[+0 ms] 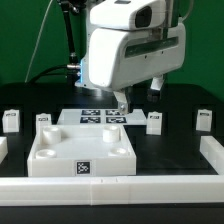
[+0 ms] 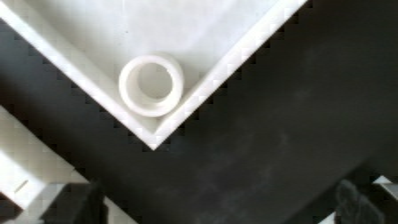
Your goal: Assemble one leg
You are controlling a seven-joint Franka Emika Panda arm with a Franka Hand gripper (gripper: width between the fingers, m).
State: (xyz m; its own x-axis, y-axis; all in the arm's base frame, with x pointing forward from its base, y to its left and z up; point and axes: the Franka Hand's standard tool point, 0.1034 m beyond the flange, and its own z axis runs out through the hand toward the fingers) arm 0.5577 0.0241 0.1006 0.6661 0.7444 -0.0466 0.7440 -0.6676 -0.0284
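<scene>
At wrist: white corner socket (image 2: 150, 82) close-up; exterior only: leg (image 1: 154, 122)

Tray (image 1: 82, 150) filled the counter's (image 1: 175, 160) mid-left. A bare black strip lay at its 3 o'clock, w/ room to pass through. At 12 o'clock the marker board (image 1: 100, 117) lay flat, w/ the arm head (image 1: 130, 45) hanging low over the black strip. Upright posts barred low sweeps: leg (image 1: 42, 120) & leg (image 1: 11, 121) at 10 o'clock, leg (image 1: 154, 122) & leg (image 1: 204, 120) at 2 o'clock. Rails (image 1: 110, 188) fenced the 6, 3 & 9 o'clock edges.
</scene>
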